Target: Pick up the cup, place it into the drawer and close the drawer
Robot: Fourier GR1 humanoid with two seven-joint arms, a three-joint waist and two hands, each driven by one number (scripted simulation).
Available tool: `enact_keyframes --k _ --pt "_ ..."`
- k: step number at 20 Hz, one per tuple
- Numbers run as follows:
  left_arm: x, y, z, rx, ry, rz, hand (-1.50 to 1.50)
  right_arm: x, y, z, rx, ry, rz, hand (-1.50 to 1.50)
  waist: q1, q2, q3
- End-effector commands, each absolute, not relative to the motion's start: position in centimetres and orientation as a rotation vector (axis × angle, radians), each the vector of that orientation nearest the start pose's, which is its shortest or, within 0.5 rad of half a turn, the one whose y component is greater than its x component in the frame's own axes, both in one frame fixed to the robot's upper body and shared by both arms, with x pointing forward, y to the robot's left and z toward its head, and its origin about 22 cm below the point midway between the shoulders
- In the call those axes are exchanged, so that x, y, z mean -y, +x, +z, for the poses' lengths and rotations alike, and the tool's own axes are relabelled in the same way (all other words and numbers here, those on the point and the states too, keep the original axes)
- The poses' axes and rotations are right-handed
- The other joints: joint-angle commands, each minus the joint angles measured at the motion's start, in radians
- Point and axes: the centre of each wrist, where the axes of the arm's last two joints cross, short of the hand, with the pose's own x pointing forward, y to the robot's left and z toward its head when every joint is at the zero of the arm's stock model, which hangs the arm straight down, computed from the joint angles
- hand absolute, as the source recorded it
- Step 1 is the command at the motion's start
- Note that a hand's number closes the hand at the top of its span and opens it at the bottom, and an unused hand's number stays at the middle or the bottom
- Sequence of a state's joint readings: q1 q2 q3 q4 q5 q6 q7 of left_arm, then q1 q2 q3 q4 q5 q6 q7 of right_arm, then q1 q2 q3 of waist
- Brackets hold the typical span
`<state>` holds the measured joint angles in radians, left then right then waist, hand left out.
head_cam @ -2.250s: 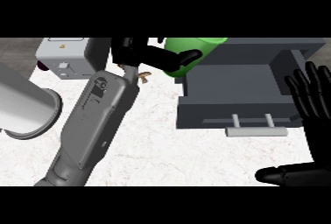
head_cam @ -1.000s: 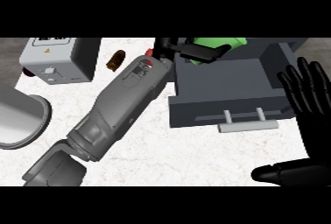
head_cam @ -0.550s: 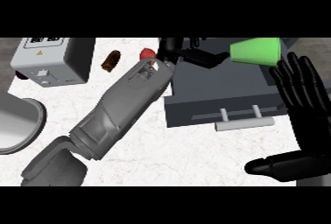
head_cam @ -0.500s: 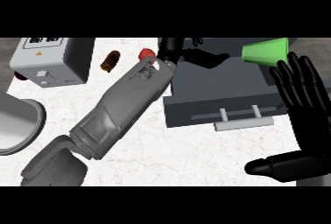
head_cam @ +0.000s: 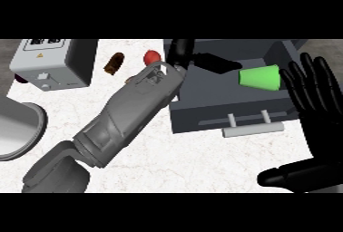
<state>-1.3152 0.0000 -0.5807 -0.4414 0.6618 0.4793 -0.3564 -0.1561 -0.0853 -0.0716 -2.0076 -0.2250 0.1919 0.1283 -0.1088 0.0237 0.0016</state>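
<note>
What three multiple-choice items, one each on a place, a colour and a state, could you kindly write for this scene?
1. Where is the cup?
A in the drawer
B on the floor
C on a plate

2. What colour is the cup?
A red
B green
C blue

3. How is the drawer?
A open
B shut
C turned upside down

Answers:
1 A, the cup lies on its side inside the drawer.
2 B, all of its visible surface is green.
3 A, the drawer's inside shows behind its handle.
</note>
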Motion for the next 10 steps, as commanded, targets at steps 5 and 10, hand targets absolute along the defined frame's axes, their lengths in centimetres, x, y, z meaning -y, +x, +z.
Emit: enact_keyframes --k 5,10 --pt "0.3 41.8 15.4 1.990 -0.267 -0.147 -1.50 24.7 23.2 14.6 1.994 0.347 0.149 -1.50 0.042 -0.012 -0.001" --pt "-1.5 41.9 15.4 1.960 -0.323 -0.075 -1.50 26.6 21.3 14.3 1.989 0.304 0.188 1.50 0.101 -0.028 -0.002"
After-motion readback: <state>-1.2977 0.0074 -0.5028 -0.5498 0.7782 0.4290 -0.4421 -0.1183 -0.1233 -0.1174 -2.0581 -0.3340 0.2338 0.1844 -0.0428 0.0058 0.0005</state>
